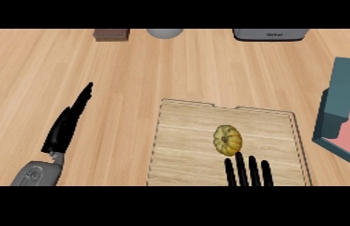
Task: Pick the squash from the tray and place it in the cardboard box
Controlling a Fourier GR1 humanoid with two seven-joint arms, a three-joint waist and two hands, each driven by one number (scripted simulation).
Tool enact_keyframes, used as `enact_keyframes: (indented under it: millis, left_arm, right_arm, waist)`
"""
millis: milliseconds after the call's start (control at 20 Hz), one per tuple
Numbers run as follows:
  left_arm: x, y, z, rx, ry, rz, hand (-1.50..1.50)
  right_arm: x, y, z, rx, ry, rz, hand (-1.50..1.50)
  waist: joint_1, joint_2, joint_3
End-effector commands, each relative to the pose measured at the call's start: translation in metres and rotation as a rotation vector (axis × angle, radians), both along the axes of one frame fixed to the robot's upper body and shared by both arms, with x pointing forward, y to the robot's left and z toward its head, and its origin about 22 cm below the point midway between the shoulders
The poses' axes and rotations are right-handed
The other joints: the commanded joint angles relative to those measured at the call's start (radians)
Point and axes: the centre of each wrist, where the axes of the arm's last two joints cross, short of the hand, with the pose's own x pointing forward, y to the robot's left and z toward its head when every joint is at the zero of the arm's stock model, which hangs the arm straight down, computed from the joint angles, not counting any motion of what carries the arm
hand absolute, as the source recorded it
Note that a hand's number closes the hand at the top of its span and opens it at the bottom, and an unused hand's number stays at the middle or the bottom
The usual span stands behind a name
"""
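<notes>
A small yellow ribbed squash lies on a light wooden tray in the right half of the head view. Only the straight fingers of my right hand show, rising from the lower edge just below and slightly right of the squash, a little apart from it and holding nothing. My left hand rests open over the counter at the left, fingers pointing up and away. At the right edge stands a teal box with a pinkish inside, partly cut off.
Along the counter's far edge sit a brown block, a grey rounded object and a dark grey appliance. Bare wooden counter lies between my left hand and the tray.
</notes>
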Motion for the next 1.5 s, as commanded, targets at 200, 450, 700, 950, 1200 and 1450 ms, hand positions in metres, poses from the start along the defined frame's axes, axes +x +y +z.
enact_keyframes:
  millis: [200,450,700,950,1200,1450]
  left_arm:
    - [0.006,-0.003,0.007,-0.010,0.004,-0.003,0.00]
    - [0.004,-0.006,0.005,0.012,-0.008,0.014,0.00]
    - [0.015,-0.015,0.009,0.005,-0.006,0.003,0.00]
    - [0.008,-0.008,0.007,-0.006,-0.003,-0.004,0.00]
    - [0.010,0.003,-0.004,0.015,-0.013,0.015,0.00]
    - [0.019,0.000,-0.003,0.004,0.008,0.006,0.00]
  right_arm:
    - [0.034,0.009,-0.013,-0.064,-0.059,0.021,-1.50]
    - [0.037,0.024,-0.011,-0.082,0.017,-0.010,-1.50]
    - [0.065,0.009,-0.018,-0.089,0.026,-0.043,-1.50]
    - [0.062,0.025,-0.040,-0.073,-0.002,-0.060,-1.50]
    - [0.088,0.005,-0.035,-0.057,0.028,-0.058,-1.50]
    - [0.095,0.020,-0.044,-0.084,0.078,-0.045,-1.50]
  waist:
    - [0.004,-0.002,0.001]
    - [0.004,-0.001,0.001]
    - [0.004,-0.001,0.001]
    - [0.005,-0.002,0.001]
    - [0.005,0.000,0.001]
    - [0.003,0.000,0.001]
